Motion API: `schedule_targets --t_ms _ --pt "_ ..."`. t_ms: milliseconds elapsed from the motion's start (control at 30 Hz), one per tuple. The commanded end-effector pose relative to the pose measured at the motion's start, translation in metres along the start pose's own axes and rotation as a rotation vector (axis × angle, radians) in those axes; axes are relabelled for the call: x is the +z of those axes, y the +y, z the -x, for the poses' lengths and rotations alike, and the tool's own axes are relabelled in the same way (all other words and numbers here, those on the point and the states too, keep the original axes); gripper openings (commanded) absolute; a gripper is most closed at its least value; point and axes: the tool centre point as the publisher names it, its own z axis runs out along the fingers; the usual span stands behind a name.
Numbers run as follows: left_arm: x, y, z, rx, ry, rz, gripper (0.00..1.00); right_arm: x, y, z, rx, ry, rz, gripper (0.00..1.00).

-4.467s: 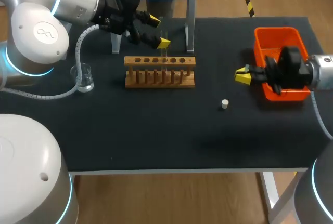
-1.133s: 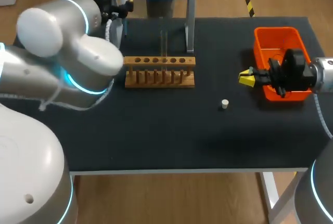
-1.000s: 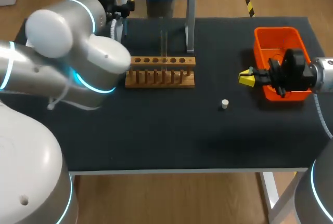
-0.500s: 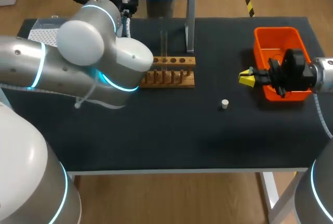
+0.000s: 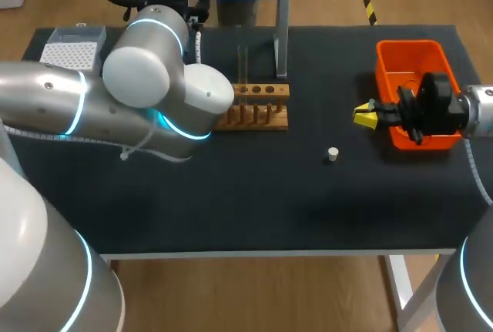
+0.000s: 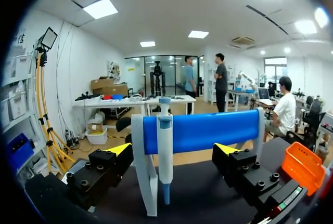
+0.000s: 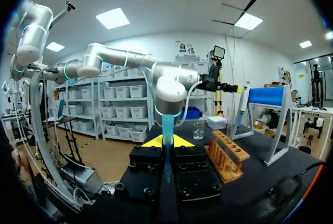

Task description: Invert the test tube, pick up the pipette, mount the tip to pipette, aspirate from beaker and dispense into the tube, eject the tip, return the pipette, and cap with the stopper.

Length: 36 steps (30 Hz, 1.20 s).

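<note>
Half the job's alignment: your left pincer gapes wide, empty, so center it on the pipette before squeezing.

Head camera looks down from behind; both wrist cameras, low, share the stand.

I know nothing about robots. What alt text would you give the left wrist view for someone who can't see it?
An open claw, two black fingers with yellow tips, faces a white and blue pipette hanging upright on a blue-barred stand; the pipette shows between the fingers, untouched. An orange bin sits off to one side.
</note>
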Motion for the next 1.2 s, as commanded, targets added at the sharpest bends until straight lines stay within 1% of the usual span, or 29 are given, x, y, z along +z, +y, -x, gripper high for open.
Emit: schedule_targets --t_ms 33,233,733,800,900,967,1000,1033,1067,1100,1200 --pt "0.01 0.006 -0.001 0.003 0.002 -0.06 1.0 -0.001 0.0 0.0 0.0 0.001 -0.001 0.0" --pt "0.016 0.007 0.0 0.003 0.003 -0.064 1.0 -0.001 0.0 0.0 0.0 0.001 -0.001 0.0" --pt "0.038 0.003 -0.001 0.01 0.005 -0.038 1.0 -0.001 0.0 0.0 0.0 0.001 -0.001 0.0" --pt "0.041 0.003 0.0 0.011 0.003 -0.035 0.96 -0.001 0.0 0.0 0.0 0.001 -0.001 0.0" --pt "0.044 0.002 0.001 0.013 0.0 -0.029 0.92 -0.001 0.0 0.0 0.0 0.001 -0.001 0.0" --pt "0.047 0.001 0.002 0.015 -0.001 -0.026 0.84 -0.001 0.0 0.0 0.0 0.001 -0.001 0.0" --pt "0.048 0.0 0.003 0.015 -0.001 -0.024 0.8 -0.001 0.0 0.0 0.0 0.001 -0.001 0.0" --pt "0.048 0.0 0.003 0.016 -0.001 -0.022 0.8 -0.001 0.0 0.0 0.0 0.001 -0.001 0.0" --pt "0.05 -0.001 0.003 0.018 0.0 -0.018 0.71 -0.001 0.0 0.0 0.0 0.001 -0.001 0.0" --pt "0.051 -0.001 0.003 0.018 0.001 -0.014 0.65 -0.001 0.0 0.0 0.0 0.001 -0.001 0.0" --pt "0.053 -0.001 0.004 0.021 0.003 -0.003 0.64 -0.001 0.0 0.0 0.0 0.001 -0.001 0.0"
